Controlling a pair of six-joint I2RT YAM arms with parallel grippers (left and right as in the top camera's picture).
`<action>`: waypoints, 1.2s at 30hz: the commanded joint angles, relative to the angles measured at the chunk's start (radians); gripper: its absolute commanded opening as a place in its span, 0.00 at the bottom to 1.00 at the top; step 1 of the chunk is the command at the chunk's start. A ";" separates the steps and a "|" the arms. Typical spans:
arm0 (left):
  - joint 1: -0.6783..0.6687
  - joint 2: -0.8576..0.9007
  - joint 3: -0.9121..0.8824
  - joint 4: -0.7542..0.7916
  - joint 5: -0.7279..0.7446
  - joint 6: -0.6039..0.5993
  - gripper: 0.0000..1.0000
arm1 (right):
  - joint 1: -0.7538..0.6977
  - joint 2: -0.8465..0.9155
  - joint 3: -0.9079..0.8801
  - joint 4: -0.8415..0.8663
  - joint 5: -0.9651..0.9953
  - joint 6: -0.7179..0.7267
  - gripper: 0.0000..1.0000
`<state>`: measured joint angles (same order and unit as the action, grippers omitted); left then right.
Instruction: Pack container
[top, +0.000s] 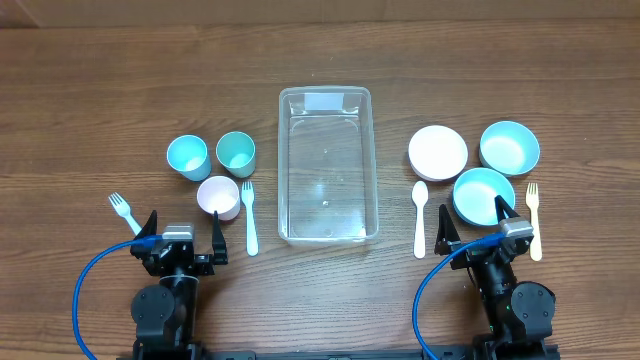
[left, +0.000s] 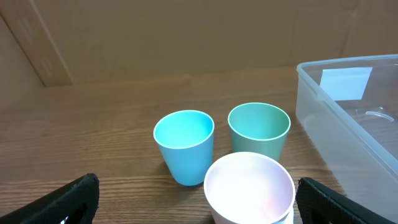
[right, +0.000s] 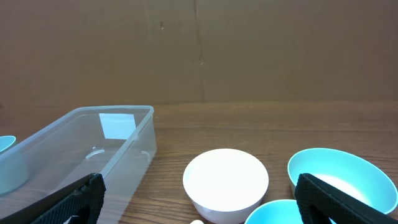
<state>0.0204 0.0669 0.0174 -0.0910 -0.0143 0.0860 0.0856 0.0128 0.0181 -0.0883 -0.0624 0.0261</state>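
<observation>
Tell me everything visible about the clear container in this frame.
The container is a clear plastic rectangular bin with rounded corners and a raised rim. It stands upright, open-topped and empty, with its long side running away from the arms. A white label shows at its far end. Only the table touches it.

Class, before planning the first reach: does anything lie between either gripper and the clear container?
Yes. Between the left gripper and the container stand the white cup and a pale blue fork. Between the right gripper and the container lies only a white spoon.
</observation>
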 joint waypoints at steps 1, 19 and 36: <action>0.005 -0.010 -0.006 0.001 0.015 0.023 1.00 | -0.003 -0.010 -0.010 0.008 0.008 -0.001 1.00; 0.005 -0.010 -0.006 0.001 0.015 0.023 1.00 | -0.003 0.120 0.201 -0.045 0.088 0.259 1.00; 0.005 -0.010 -0.006 0.001 0.015 0.023 1.00 | -0.003 1.333 1.437 -0.960 0.008 -0.005 1.00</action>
<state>0.0204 0.0654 0.0174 -0.0910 -0.0113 0.0864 0.0856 1.2739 1.3861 -1.0573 -0.0517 0.0574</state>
